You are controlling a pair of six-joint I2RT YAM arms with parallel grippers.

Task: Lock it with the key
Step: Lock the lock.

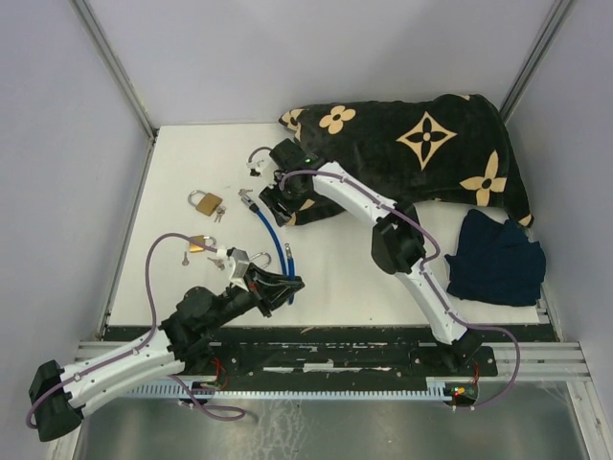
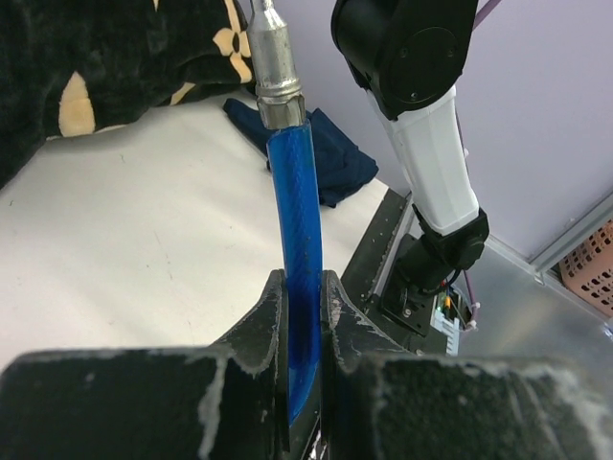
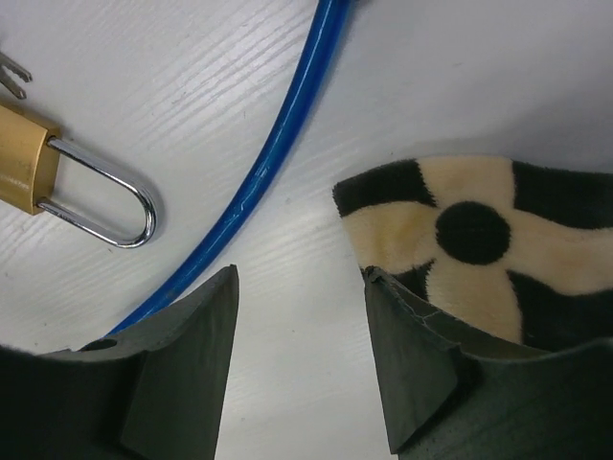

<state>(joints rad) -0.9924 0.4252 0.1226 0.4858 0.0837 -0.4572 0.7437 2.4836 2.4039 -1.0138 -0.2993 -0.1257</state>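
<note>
Left wrist view: my left pincer (image 2: 305,287) pinches the blue cable (image 2: 295,192); my right pincer (image 3: 299,287) hangs spread over the worktop (image 3: 479,77) near the brass padlock (image 3: 24,158). Setup stage, I judge; next, grasp the other end of the cable.

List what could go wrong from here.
1. The left hand grips the blue cable well back from its metal end, so that tip may wobble when aimed at the lock head on the cable's other end.
2. The right hand is open beside the blanket corner; closing there may pinch fabric instead.
3. The keys look tiny, so a grasp may slip.
</note>
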